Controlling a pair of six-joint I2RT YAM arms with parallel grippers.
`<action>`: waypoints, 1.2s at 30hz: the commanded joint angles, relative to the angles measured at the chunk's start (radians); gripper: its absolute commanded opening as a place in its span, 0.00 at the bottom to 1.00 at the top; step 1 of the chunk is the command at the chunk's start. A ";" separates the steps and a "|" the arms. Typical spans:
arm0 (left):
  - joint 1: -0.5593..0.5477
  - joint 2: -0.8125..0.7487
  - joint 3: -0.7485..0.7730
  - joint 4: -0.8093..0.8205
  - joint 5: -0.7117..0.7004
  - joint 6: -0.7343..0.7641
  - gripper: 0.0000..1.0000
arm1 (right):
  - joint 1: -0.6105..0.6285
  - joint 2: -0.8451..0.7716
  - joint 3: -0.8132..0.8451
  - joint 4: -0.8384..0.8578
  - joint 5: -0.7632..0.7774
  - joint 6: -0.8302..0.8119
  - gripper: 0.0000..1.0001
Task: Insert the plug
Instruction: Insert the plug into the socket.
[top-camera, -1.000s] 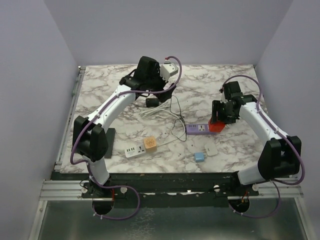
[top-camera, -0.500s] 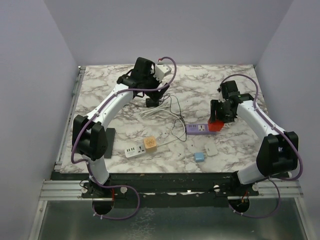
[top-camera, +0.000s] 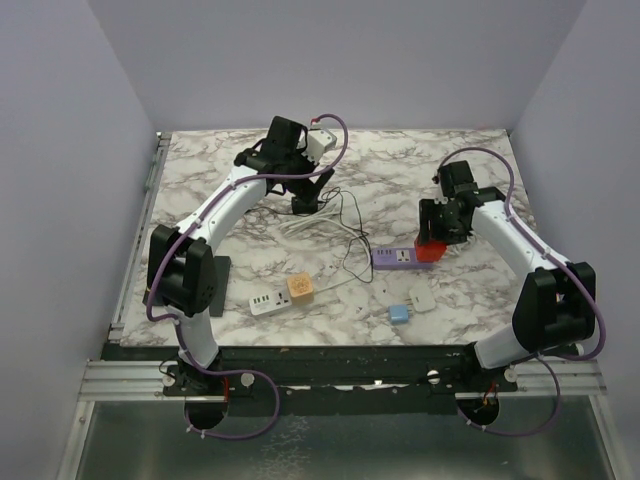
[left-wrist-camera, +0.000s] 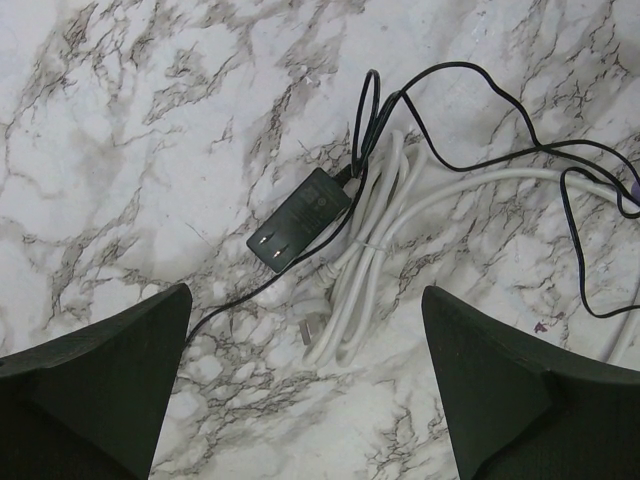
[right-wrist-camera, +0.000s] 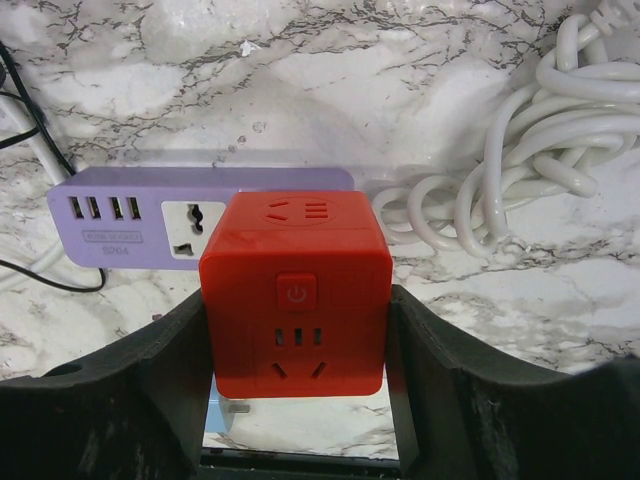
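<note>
A black two-prong plug (left-wrist-camera: 300, 218) lies flat on the marble with its thin black cord looping away to the right. My left gripper (left-wrist-camera: 305, 295) hangs open well above it, one finger on each side and nothing between them; from above the left gripper (top-camera: 308, 192) covers the plug. My right gripper (right-wrist-camera: 297, 340) is shut on a red cube socket (right-wrist-camera: 295, 300), which is held in the air over the right end of a purple power strip (right-wrist-camera: 140, 225). The top view shows the red cube (top-camera: 430, 253) over the end of the purple strip (top-camera: 393, 258).
A coiled white cable (left-wrist-camera: 365, 250) with a white plug (left-wrist-camera: 310, 325) lies beside the black plug. Another white coil (right-wrist-camera: 510, 170) sits behind the cube. Near the front are a white USB strip (top-camera: 263, 302), an orange cube (top-camera: 300, 288), a blue adapter (top-camera: 400, 314) and a white adapter (top-camera: 421, 298).
My left gripper has swung left and down until it hangs over the black plug. The right gripper has barely moved and still grips the red cube.
</note>
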 joint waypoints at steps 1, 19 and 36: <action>0.010 0.009 0.030 -0.005 -0.029 -0.025 0.99 | 0.015 0.020 -0.007 0.021 0.028 -0.002 0.01; 0.034 -0.008 0.015 0.004 -0.027 -0.033 0.99 | 0.048 0.019 -0.026 -0.010 0.100 -0.004 0.01; 0.047 -0.018 0.003 0.011 -0.024 -0.040 0.99 | 0.060 -0.045 -0.060 -0.021 0.117 0.019 0.01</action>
